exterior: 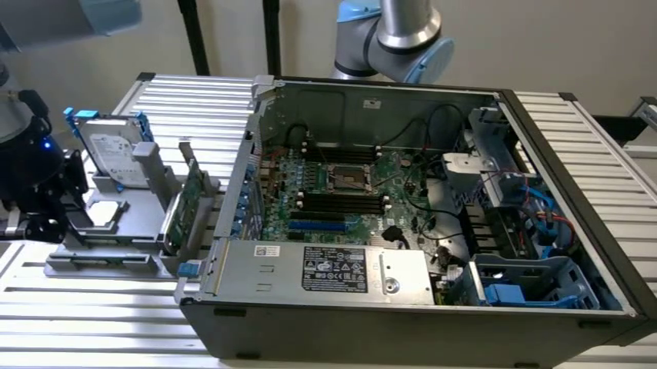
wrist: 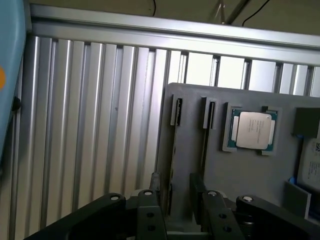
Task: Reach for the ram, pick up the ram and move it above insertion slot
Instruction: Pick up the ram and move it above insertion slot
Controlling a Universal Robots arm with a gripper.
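Observation:
In the wrist view a grey holder plate (wrist: 190, 150) carries two long narrow slots. A thin dark strip that I take for the ram (wrist: 172, 155) stands edge-on in the slot farther from the CPU; its green face is not visible. My gripper (wrist: 175, 186) hangs just over that slot's near end, open, with one finger (wrist: 154, 184) on each side of the strip and a gap to both. In the exterior view the gripper (exterior: 46, 224) is a dark mass at the left edge of the holder (exterior: 103, 260). The motherboard's black memory slots (exterior: 339, 201) lie inside the open computer case.
A CPU (wrist: 252, 129) sits in the holder beside the slots. The silver hard drive (exterior: 108, 147) and an upright green expansion card (exterior: 190, 206) stand on the same holder. The open case (exterior: 411, 307) takes up the middle of a ribbed aluminium table (wrist: 90, 125).

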